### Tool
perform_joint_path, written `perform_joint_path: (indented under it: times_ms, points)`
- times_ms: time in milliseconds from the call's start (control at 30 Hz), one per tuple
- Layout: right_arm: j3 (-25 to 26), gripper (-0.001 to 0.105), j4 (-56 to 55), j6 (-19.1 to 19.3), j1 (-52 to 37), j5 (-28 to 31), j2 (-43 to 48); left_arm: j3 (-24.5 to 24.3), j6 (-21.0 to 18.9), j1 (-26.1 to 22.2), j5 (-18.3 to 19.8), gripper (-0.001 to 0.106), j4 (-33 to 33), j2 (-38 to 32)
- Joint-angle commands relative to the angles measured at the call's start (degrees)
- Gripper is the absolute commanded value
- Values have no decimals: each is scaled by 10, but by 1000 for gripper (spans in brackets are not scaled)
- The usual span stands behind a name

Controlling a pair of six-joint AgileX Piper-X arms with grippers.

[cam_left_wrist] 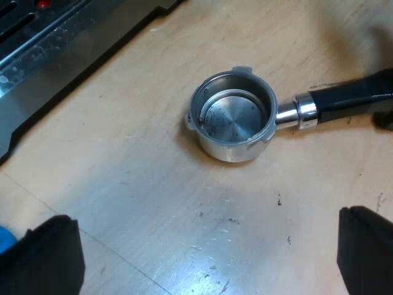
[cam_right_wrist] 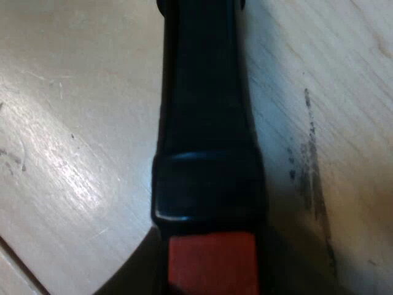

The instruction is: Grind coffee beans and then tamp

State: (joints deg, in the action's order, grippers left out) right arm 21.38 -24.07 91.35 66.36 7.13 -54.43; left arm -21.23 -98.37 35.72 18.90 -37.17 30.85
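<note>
1. Check the holder [cam_left_wrist: 233, 117]. It lies loose on the wooden table [cam_left_wrist: 141, 184], near the espresso machine [cam_left_wrist: 55, 43] but apart from it. It is not locked into the machine's front.
2. Check the basket. The bare metal floor shows, with only a few dark specks and no bed of grounds. Judge grinding as not yet done; tamping therefore also remains.
3. Check the left gripper [cam_left_wrist: 209, 258]. It hovers over the table just short of the basket. Its fingers [cam_left_wrist: 43, 258] are spread wide, with nothing between them.
4. Check the handle [cam_right_wrist: 209, 123]. The right wrist view looks down on it from very close, with the red end [cam_right_wrist: 212, 264] plain to see.
5. Note the dark shape at the handle, probably the right gripper [cam_left_wrist: 384, 117]. You cannot tell whether it has hold of the handle.
6. Note the blue object [cam_left_wrist: 5, 238] beside one left finger. It may be the tamper; too little shows to confirm.
</note>
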Motion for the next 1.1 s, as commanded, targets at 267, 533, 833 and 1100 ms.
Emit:
perform_joint_path:
  times_ms: [267,533,833,1100]
  points:
    - [5,55,-24,-28,-3,-6,0,1,0,1,32,85,4,-1]
    - [11,55,-72,-31,-3,-6,0,1,0,1,32,85,11,-1]
    - [53,55,-129,-31,-2,-11,0,1,0,1,32,85,15,-1]
    - [120,55,-255,-38,-2,-31,0,-24,1,1,26,85,-8,-1]
